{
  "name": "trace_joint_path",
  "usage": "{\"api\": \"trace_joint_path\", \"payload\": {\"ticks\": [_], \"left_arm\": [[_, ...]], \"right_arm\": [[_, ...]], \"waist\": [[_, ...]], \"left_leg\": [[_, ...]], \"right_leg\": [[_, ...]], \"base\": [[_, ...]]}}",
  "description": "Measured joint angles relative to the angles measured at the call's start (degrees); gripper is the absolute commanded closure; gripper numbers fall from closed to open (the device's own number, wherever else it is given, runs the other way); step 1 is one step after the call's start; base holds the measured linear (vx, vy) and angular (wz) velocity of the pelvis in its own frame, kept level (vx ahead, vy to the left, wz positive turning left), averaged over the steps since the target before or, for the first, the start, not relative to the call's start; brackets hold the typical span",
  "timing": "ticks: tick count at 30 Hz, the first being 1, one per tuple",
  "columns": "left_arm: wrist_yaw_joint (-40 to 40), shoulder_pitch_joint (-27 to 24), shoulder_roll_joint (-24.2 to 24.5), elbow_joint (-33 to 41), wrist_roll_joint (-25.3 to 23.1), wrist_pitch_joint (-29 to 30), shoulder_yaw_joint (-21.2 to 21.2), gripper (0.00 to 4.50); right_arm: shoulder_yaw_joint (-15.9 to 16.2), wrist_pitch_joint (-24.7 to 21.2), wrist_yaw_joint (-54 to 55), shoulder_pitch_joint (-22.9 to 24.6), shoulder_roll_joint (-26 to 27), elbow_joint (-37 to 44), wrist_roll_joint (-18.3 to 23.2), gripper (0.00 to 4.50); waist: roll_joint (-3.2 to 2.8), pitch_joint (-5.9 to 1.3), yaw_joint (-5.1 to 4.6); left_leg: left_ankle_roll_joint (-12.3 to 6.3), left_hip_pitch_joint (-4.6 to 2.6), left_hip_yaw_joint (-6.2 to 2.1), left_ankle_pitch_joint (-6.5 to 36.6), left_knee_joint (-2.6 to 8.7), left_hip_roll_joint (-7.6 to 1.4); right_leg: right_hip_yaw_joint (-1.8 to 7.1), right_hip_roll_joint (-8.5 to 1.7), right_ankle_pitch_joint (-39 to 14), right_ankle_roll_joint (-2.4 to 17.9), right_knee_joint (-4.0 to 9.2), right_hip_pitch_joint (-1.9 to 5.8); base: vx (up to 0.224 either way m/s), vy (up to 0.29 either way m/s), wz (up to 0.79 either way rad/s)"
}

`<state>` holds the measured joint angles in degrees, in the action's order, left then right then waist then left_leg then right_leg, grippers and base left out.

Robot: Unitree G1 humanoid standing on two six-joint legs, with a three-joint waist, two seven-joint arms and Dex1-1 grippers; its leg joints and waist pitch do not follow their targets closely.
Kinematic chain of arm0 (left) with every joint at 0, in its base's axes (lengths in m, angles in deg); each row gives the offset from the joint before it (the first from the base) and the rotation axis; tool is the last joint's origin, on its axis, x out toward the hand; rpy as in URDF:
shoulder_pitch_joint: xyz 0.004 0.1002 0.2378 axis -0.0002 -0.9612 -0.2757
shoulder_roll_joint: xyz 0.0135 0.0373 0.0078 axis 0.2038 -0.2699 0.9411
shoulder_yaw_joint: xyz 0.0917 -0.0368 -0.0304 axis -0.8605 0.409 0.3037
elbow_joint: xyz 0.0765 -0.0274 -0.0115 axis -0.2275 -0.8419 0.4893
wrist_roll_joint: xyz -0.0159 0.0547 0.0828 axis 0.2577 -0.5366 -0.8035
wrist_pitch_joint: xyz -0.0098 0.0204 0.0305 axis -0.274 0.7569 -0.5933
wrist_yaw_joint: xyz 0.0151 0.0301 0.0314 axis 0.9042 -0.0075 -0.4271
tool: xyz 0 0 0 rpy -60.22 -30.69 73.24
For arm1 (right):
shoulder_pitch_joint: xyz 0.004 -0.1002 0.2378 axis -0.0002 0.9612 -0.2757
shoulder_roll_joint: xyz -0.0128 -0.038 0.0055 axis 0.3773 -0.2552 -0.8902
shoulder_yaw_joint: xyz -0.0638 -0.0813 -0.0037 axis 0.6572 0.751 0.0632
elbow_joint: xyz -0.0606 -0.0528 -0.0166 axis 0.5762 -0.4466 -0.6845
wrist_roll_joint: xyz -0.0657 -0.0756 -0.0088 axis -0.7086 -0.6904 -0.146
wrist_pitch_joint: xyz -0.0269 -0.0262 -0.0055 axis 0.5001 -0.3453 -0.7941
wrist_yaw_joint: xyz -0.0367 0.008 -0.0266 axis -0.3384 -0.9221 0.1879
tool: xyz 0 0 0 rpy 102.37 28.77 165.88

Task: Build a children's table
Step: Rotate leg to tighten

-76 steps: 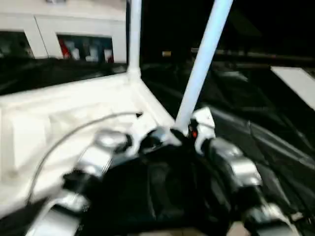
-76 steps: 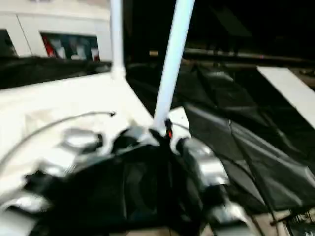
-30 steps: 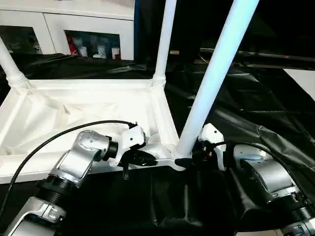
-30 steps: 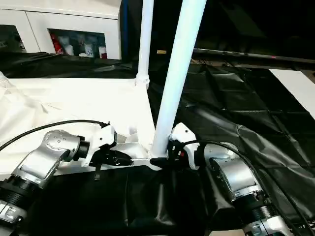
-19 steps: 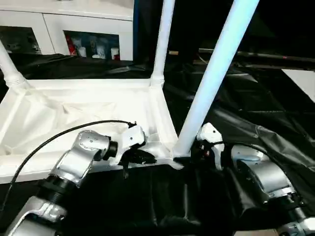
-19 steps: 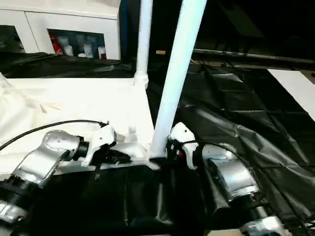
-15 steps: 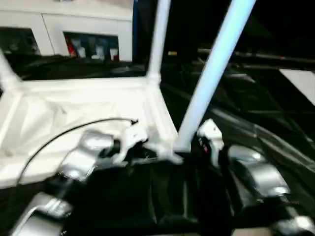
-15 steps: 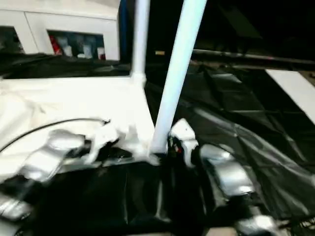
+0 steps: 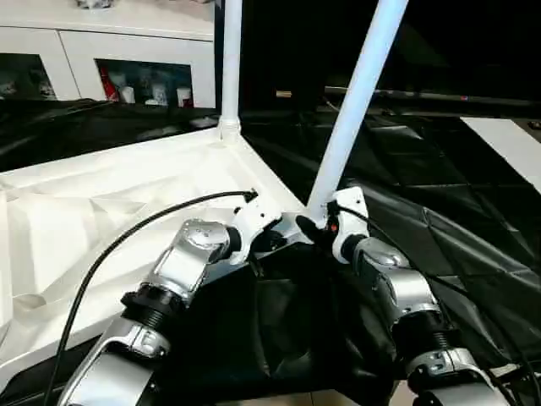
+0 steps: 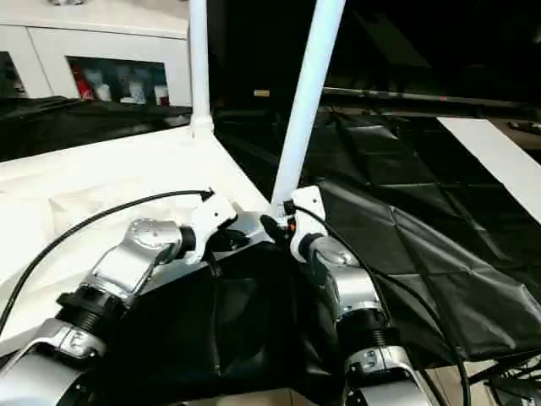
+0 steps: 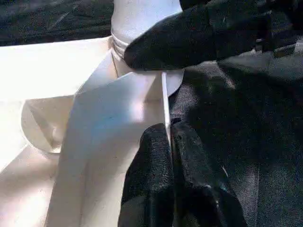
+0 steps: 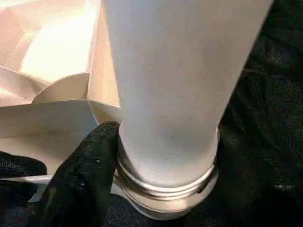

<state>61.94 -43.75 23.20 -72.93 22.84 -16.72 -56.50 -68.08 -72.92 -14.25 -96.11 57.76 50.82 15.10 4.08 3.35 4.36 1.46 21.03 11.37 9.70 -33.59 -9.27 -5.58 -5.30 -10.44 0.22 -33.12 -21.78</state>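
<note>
My left gripper [image 11: 169, 137] is pinched on the thin near rim of the white children's table top [image 9: 101, 203], both black fingers pressed against that edge, just beside the near corner socket [image 12: 165, 187]. My right gripper [image 9: 311, 228] is at the base of the near leg [image 9: 359, 93]; one black finger [image 12: 83, 175] lies against the tube right above its threaded collar, the other is hidden behind the tube, so I cannot tell how far it is spread.

Count: two white tube legs in sight. The near leg stands in the near corner socket, leaning away to my right. The far leg [image 9: 230, 59] stands upright in the far corner socket [image 9: 228, 129]. One table top, upside down, ribbed underside up, resting on the black-draped tabletop [image 9: 456, 220].

Arms: both silver forearms reach forward and converge on the near corner, left forearm [image 9: 182, 266] angled in from the left, right forearm [image 9: 393, 296] from the right, wrists bent inward. One black cable [image 9: 127, 245] arcs over the left arm.

White cabinets [image 9: 110, 51] stand behind the tabletop.
</note>
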Motion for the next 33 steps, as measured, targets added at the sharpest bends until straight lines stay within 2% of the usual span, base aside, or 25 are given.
{"api": "trace_joint_path", "payload": {"ticks": [6, 10, 13, 22, 26, 28, 33], "left_arm": [[2.89, -0.61, 1.0, 1.56, 0.36, -0.52, -0.15, 4.5], [10.45, -2.94, 5.24, 5.34, 2.2, -3.55, -1.73, 4.5], [15.79, -4.11, 7.17, 7.52, 3.62, -4.12, -2.09, 4.5], [22.76, -6.18, 11.48, 11.0, 6.67, -4.78, -2.38, 4.5], [23.7, -6.58, 12.1, 11.36, 6.83, -5.16, -2.34, 4.5], [23.82, -6.7, 12.22, 11.45, 6.94, -5.16, -2.36, 4.5], [23.84, -6.86, 12.69, 11.65, 7.4, -5.15, -2.37, 4.5]], "right_arm": [[0.87, 0.52, -8.32, 2.1, -3.88, 2.8, 0.68, 0.37], [3.17, 0.63, -18.54, 4.87, -10.16, 7.97, 2.49, 0.06], [3.73, 0.71, -25.45, 6.32, -14.64, 11.81, 3.62, 0.06], [6.59, 0.24, -38.61, 8.93, -22.13, 19.73, 6.23, 0.06], [7.66, 0.52, -40.25, 9.11, -22.17, 19.95, 6.09, 0.06], [7.87, 0.64, -40.3, 9.07, -21.89, 19.82, 6.04, 0.4], [8.93, 1.7, -40.23, 8.49, -21.55, 18.02, 5.55, 0.69]], "waist": [[0.05, 0.03, 0.64], [0.06, 0.03, 1.4], [0.08, 0.05, 2.2], [0.22, 0.04, 2.32], [0.32, 0.02, 2.21], [0.32, 0.02, 2.19], [0.33, 0.02, 2.06]], "left_leg": [[-0.01, 0.09, 0.06, 0.0, 0.17, 0.0], [0.0, 0.05, 0.13, 0.0, 0.48, -0.01], [0.0, 0.05, 0.28, -0.01, 0.46, -0.05], [-0.01, 0.09, 0.3, -0.01, 0.58, -0.14], [0.0, 0.07, 0.3, -0.01, 0.54, -0.14], [0.0, 0.07, 0.3, -0.01, 0.54, -0.14], [0.0, 0.05, 0.3, -0.01, 0.54, -0.15]], "right_leg": [[0.03, 0.0, 0.03, 0.0, -0.05, -0.07], [0.03, 0.0, 0.34, 0.05, -0.23, -0.08], [0.23, 0.0, 0.33, 0.05, -0.88, -0.16], [0.17, 0.02, -0.04, 0.15, -1.03, -0.18], [0.17, 0.02, -0.04, 0.14, -1.03, -0.16], [0.18, 0.02, -0.11, 0.03, -1.03, -0.16], [0.17, 0.02, -0.11, 0.02, -1.05, -0.16]], "base": [[0.0, 0.0, 0.0], [0.0, 0.0, 0.0], [0.0, 0.0, 0.0], [0.0, 0.0, 0.0], [0.0, 0.0, 0.0], [0.0, 0.0, 0.0], [0.0, 0.0, 0.0]]}}
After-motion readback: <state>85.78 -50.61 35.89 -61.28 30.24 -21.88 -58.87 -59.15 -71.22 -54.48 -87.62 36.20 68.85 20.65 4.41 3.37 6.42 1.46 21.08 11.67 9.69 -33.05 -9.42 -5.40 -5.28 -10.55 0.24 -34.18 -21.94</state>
